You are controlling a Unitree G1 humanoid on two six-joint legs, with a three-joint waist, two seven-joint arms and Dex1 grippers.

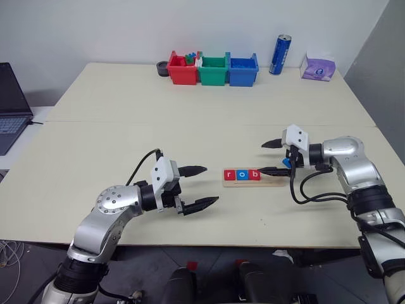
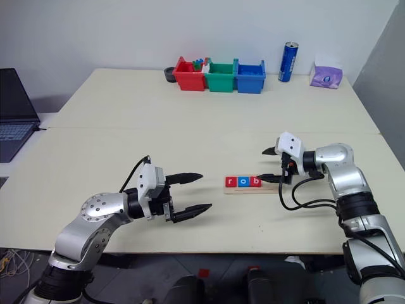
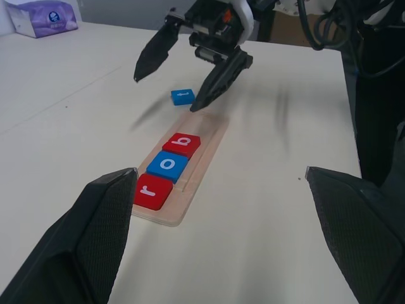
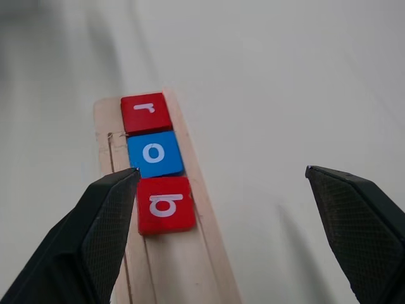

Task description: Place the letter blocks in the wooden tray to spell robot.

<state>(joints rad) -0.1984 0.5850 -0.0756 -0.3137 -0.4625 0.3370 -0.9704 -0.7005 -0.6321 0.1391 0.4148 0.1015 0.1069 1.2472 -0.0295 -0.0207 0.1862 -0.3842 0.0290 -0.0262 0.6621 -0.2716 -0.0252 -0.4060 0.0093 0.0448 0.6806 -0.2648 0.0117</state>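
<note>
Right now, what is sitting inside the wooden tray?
The wooden tray holds three letter blocks in a row: red r, blue o, red b. The rest of its groove is bare; the right gripper hangs open above that end.

A pale table (image 1: 126, 120) carries the tray (image 1: 269, 182) near its front edge; a blue block (image 3: 183, 96) lies just beyond the tray's empty end, and three bins (image 1: 212, 69), a can (image 1: 280, 54) and tissues (image 1: 318, 66) stand far behind the tray
</note>
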